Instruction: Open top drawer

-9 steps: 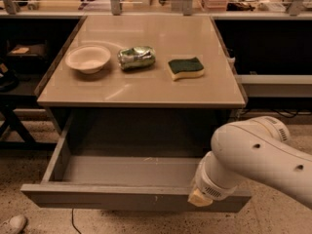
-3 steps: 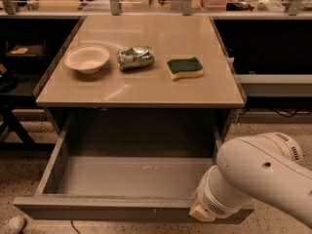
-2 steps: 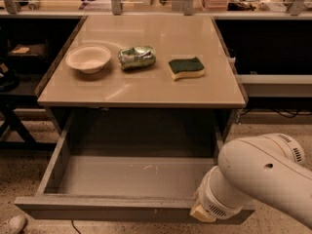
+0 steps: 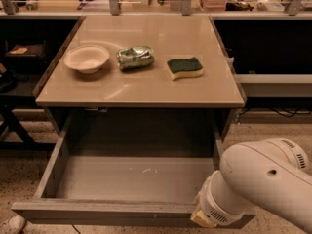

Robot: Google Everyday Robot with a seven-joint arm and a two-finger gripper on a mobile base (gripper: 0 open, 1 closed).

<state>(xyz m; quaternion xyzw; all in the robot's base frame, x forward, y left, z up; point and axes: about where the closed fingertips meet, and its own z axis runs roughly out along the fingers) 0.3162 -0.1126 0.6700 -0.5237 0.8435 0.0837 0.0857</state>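
Grey and box-shaped, the top drawer (image 4: pixel 126 179) stands extended well out from under the table (image 4: pixel 146 89). Its plain interior is fully exposed and holds nothing apart from a few pale marks on the floor panel right of centre. The front panel lies nearest the camera, along the lower edge of the view, and carries no handle. That absence probably explains the contact point: the gripper (image 4: pixel 204 217) sits at the right end of the front panel, at its top edge, where a flat front offers the only purchase for a pull. Only the base of the gripper shows, a cream-coloured collar touching or just above the panel edge (the rest is hidden behind the wrist and the panel), so it cannot be told whether the closed gripper is holding the edge. The white arm (image 4: pixel 268 179) enters from the lower right and angles down to that point, clear of the drawer opening. Judged from the extension, the task appears complete or nearly so. On the table above, well back from its front edge, rest a pale bowl (image 4: pixel 87 58), a crushed can (image 4: pixel 135 57) just right of it, and a green-topped sponge (image 4: pixel 184 67) further right, all apart from one another.
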